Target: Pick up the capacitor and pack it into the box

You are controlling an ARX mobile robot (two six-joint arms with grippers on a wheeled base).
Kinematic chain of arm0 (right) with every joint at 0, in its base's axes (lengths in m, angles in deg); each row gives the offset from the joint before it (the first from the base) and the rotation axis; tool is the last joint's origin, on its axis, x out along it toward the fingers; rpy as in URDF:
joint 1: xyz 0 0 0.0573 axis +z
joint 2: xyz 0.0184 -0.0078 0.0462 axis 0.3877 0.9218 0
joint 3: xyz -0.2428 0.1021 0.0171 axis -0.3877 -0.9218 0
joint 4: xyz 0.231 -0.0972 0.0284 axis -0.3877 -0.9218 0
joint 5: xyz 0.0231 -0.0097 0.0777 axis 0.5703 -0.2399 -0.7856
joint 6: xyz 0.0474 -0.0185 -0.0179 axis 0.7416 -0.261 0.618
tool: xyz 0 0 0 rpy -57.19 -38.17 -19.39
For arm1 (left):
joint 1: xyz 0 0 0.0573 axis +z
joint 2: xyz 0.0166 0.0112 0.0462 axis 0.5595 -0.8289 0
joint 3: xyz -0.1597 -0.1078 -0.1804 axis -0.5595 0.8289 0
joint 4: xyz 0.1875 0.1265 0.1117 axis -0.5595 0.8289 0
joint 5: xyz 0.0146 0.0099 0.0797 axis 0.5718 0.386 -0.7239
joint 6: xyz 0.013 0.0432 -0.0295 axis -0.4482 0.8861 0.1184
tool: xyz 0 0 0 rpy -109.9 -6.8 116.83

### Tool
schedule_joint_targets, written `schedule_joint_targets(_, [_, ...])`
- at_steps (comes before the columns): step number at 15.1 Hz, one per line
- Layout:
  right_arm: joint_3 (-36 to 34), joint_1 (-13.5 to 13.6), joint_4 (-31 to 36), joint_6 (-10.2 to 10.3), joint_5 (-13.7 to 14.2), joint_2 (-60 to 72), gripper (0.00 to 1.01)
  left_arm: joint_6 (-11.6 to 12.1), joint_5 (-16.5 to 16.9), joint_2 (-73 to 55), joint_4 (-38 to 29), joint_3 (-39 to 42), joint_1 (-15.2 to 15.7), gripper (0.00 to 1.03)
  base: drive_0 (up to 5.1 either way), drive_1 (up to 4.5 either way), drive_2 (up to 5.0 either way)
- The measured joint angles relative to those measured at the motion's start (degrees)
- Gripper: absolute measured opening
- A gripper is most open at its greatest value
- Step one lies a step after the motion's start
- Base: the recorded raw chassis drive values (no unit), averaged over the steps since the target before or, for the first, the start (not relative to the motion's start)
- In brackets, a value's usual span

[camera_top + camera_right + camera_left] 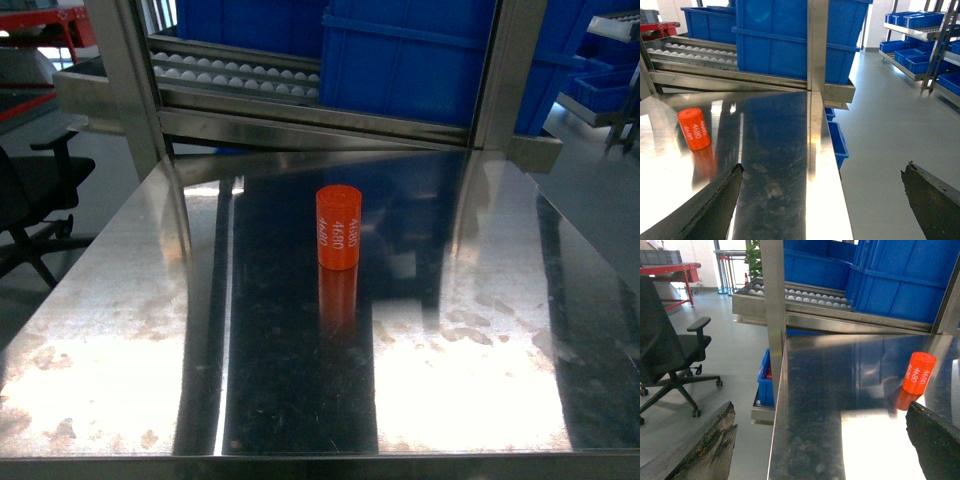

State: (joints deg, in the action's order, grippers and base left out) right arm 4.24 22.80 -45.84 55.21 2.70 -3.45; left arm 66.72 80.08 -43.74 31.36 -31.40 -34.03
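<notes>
Orange capacitor (pixel 338 228) is standing upright mid-table on the steel table (pixel 120 330), nothing touching it. Left gripper (pixel 815 440) and right gripper (pixel 822 200) are both hanging wide-spread, well apart from it, each viewing it beyond one finger.

neither arm appears in the head view. in the left wrist view, the left gripper (pixel 822 440) shows only as two dark fingertips (pixel 710 450), both cut by the lower edge; the right gripper (pixel 822 200) is clipped the same way in its own view, one fingertip (pixel 935 200) running off the corner. the capacitor's (pixel 338 228) white print reads 4680 on the nearer lines; the farther line curves out of sight. the box is not in any view. blue bins (pixel 405 60) are cropped by the top edge. the office chair (pixel 665 355) is cut at the left edge. the table's (pixel 480 330) glare washes out surface detail.
</notes>
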Motion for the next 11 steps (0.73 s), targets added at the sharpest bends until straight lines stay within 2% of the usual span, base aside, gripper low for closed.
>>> schedule_joint_targets(2, [0.00, 0.00, 0.00, 0.00, 0.00, 0.00, 0.98, -0.33, -0.39, -0.42, 0.42, -0.07, -0.26, 0.98, 0.0, 0.00, 0.0])
schedule_joint_targets(3, [0.00, 0.00, 0.00, 0.00, 0.02, 0.00, 0.98, -3.04, -4.09, -9.99, -8.55, -0.50, -2.82, 0.98, 0.0, 0.00, 0.0])
schedule_joint_targets(4, [0.00, 0.00, 0.04, 0.00, 0.00, 0.00, 0.98, -4.13, -4.76, -23.67, -19.78, -2.64, -4.90, 0.98, 0.0, 0.00, 0.0])
schedule_joint_targets(6, [0.00, 0.00, 0.00, 0.00, 0.02, 0.00, 0.98, -4.55, -3.80, -51.98, -42.71, -12.35, -8.17, 0.98, 0.0, 0.00, 0.0])
schedule_joint_targets(7, [0.00, 0.00, 0.02, 0.00, 0.00, 0.00, 0.98, -4.48, -2.82, -63.01, -49.05, -18.12, -9.62, 0.98, 0.0, 0.00, 0.0])
schedule_joint_targets(8, [0.00, 0.00, 0.00, 0.00, 0.00, 0.00, 0.98, -4.20, -2.21, -75.17, -53.13, -24.41, -11.91, 0.98, 0.0, 0.00, 0.0])
schedule_joint_targets(9, [0.00, 0.00, 0.00, 0.00, 0.02, 0.00, 0.98, -3.30, -0.87, -96.19, -51.69, -38.03, -16.74, 0.98, 0.0, 0.00, 0.0])
schedule_joint_targets(11, [0.00, 0.00, 0.00, 0.00, 0.00, 0.00, 0.98, -3.10, 0.04, -99.49, -50.97, -41.20, -17.68, 0.98, 0.0, 0.00, 0.0])
